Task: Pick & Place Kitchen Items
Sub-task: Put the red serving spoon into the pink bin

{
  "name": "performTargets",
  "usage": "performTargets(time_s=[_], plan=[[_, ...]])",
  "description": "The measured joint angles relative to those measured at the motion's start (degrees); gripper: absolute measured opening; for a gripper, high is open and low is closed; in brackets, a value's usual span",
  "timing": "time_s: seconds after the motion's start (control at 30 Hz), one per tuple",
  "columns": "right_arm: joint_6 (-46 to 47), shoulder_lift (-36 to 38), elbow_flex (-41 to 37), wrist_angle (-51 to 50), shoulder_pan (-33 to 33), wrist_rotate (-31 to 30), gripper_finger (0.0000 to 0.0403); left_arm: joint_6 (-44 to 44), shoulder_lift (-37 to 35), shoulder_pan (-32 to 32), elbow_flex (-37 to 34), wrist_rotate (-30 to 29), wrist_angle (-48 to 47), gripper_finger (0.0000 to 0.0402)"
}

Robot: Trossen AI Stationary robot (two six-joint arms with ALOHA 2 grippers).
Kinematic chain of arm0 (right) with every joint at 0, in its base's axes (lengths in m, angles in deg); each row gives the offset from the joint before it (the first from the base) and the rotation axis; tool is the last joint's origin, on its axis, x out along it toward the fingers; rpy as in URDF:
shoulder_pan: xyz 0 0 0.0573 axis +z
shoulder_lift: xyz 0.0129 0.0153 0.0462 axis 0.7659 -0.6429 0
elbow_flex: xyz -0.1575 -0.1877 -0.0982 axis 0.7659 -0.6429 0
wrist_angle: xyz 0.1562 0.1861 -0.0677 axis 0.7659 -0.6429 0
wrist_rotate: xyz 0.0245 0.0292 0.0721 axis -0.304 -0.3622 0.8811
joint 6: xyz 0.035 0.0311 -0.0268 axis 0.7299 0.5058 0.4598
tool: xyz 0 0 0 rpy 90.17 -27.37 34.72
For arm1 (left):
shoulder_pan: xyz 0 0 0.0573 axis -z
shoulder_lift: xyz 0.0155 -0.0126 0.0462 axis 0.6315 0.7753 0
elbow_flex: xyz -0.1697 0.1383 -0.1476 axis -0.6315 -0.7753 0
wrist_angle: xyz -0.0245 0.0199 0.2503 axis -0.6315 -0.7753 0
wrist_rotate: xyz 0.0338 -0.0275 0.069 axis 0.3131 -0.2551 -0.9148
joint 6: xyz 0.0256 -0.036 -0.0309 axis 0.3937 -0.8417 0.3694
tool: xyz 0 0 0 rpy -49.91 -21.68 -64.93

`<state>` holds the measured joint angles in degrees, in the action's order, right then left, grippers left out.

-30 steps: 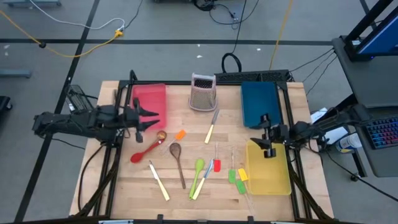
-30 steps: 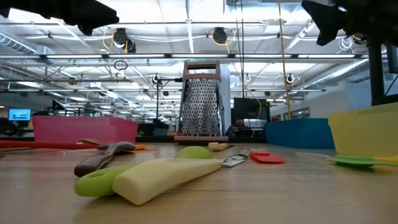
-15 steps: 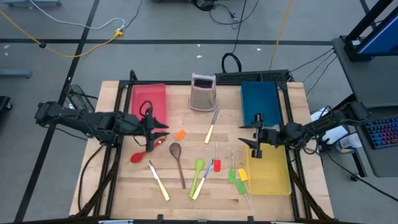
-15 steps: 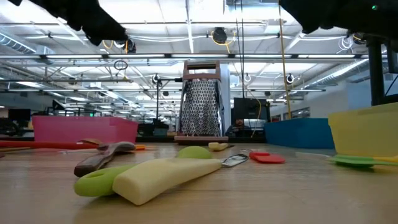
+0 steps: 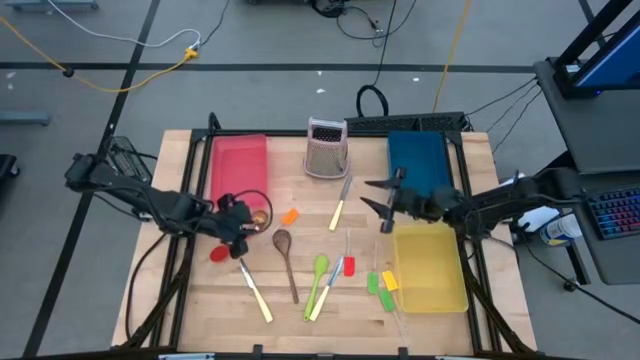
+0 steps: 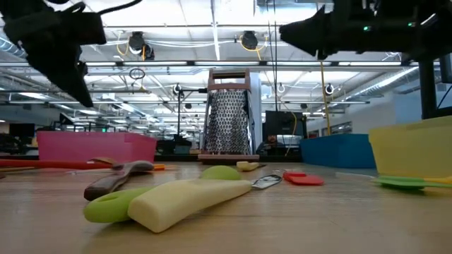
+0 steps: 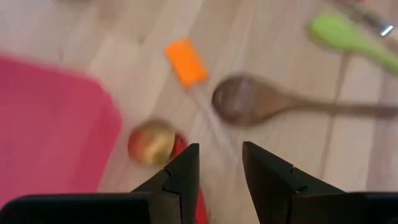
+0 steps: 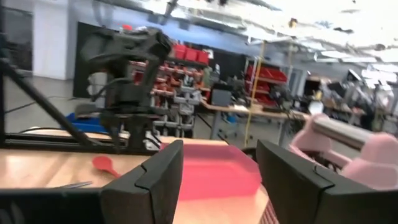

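On the wooden tabletop (image 5: pixel 300 300), the utensils lie loose between the trays: a red spoon (image 5: pixel 222 251), a brown spoon (image 5: pixel 285 255), a green spoon (image 5: pixel 318 275), an orange-headed spatula (image 5: pixel 290 216) and cream-handled knives (image 5: pixel 255 291). The left gripper (image 5: pixel 245 222) hangs over the red spoon's handle, its fingers (image 7: pixel 182 174) apart. The right gripper (image 5: pixel 383 203) hovers beside the blue tray (image 5: pixel 418 165), above the yellow tray (image 5: pixel 432 270), fingers (image 8: pixel 149 180) spread wide and holding nothing
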<state>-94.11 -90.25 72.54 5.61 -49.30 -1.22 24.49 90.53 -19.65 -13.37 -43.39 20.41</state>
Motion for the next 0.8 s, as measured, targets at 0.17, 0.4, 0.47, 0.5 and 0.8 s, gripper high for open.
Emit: performTargets(time_s=[0.17, 0.4, 0.47, 0.5, 0.8], plan=[[2.43, -3.45, 1.43, -0.03, -3.06, -0.02, 0.0197, -3.91, 3.97, 2.26, -0.02, 0.03, -1.65, 0.0124], [7.48, -6.53, 1.85, 0.60, -6.19, -0.04, 0.0197, -11.10, 8.96, 3.85, -0.02, 1.73, -5.27, 0.0124], [7.48, -6.58, 1.83, 0.24, -6.41, -0.02, 0.0197, -12.94, 10.29, 3.87, -0.10, 3.90, -6.08, 0.0124], [7.48, -6.54, 1.83, 0.52, -6.41, -0.01, 0.0197, -13.56, 10.83, 3.87, -0.25, 4.65, -6.07, 0.0124], [7.46, -6.53, 1.83, 0.89, -6.36, 0.00, 0.0197, -17.20, 14.49, 3.84, -3.62, 6.58, -5.75, 0.0124]])
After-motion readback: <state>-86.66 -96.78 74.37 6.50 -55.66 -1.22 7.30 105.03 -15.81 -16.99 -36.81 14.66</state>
